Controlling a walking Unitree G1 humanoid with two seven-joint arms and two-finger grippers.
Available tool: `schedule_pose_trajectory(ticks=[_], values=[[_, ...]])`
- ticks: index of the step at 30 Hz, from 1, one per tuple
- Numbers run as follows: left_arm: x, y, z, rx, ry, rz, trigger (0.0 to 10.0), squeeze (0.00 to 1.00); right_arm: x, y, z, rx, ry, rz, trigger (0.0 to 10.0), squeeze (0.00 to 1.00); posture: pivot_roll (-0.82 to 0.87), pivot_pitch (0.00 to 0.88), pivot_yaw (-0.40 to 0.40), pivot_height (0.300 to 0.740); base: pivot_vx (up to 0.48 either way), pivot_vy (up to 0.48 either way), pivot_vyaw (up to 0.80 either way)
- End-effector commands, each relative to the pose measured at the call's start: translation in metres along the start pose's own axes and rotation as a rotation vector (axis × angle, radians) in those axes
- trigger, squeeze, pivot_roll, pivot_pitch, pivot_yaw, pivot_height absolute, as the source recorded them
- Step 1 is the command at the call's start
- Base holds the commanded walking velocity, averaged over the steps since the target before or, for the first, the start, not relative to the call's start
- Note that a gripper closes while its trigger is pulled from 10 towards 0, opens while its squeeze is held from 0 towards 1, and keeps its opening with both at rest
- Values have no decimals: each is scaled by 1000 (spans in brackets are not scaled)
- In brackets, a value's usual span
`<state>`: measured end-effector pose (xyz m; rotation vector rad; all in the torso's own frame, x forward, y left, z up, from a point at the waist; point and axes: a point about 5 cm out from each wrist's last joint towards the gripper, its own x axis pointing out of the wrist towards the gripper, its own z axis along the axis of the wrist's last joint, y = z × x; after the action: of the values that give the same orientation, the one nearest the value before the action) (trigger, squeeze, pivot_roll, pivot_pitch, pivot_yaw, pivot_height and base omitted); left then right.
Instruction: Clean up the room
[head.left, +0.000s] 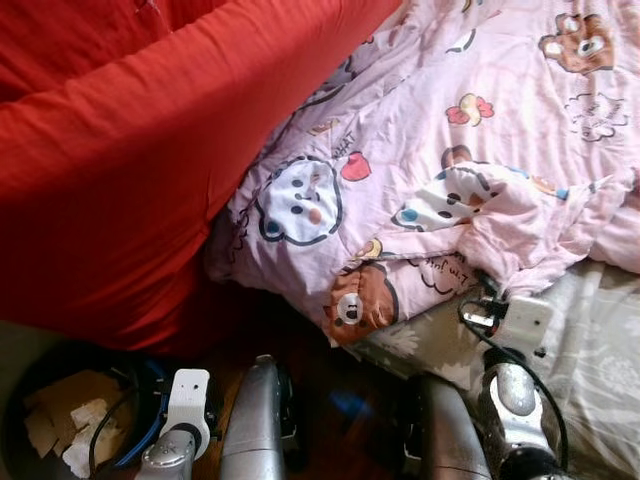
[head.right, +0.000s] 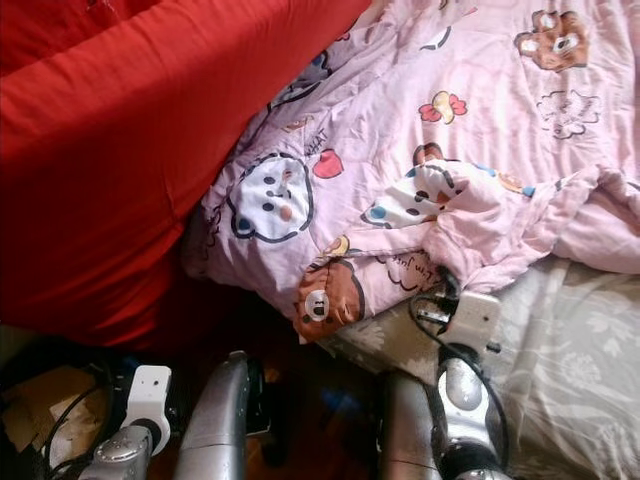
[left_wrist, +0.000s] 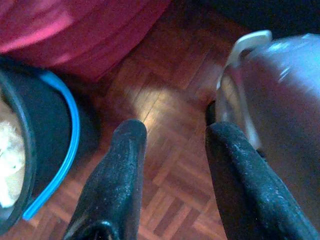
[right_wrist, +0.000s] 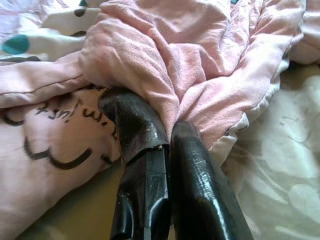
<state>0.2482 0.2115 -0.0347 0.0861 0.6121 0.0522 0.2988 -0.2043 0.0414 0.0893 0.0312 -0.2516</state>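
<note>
A pink quilt (head.left: 420, 150) printed with cartoon bears lies crumpled across the bed, its near edge bunched into a fold (right_wrist: 165, 65). My right gripper (right_wrist: 167, 127) is at that fold, shut on a pinch of the pink fabric; its fingertips are buried under the cloth in the left eye view (head.left: 483, 290). My left gripper (left_wrist: 175, 130) hangs low by my left leg, open and holding nothing, above the wooden floor. A large red duvet (head.left: 120, 150) lies to the left, overlapping the quilt's left edge.
A grey floral bed sheet (head.left: 600, 340) lies bare at the right, below the quilt. A black bin (head.left: 60, 420) with a blue rim (left_wrist: 60, 150), holding paper scraps, stands on the parquet floor (left_wrist: 165, 95) beside my left gripper. My silver legs (head.left: 255, 420) are below.
</note>
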Motion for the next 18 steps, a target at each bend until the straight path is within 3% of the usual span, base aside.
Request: schedule_pose_trajectory(ticks=[1,8,18], values=[[-7,5,-22,-12,84,23,10000,0,-3,1,-4,24,11,4,10000,0,0,243,80,615,0,0,0],[-6,5,-21,-20,91,32,10000,0,8,12,9,28,-15,44,10000,0,3,234,73,655,0,0,0],[-7,6,-24,-26,102,35,10000,0,7,8,9,10,-18,34,10000,0,4,233,74,715,0,0,0]])
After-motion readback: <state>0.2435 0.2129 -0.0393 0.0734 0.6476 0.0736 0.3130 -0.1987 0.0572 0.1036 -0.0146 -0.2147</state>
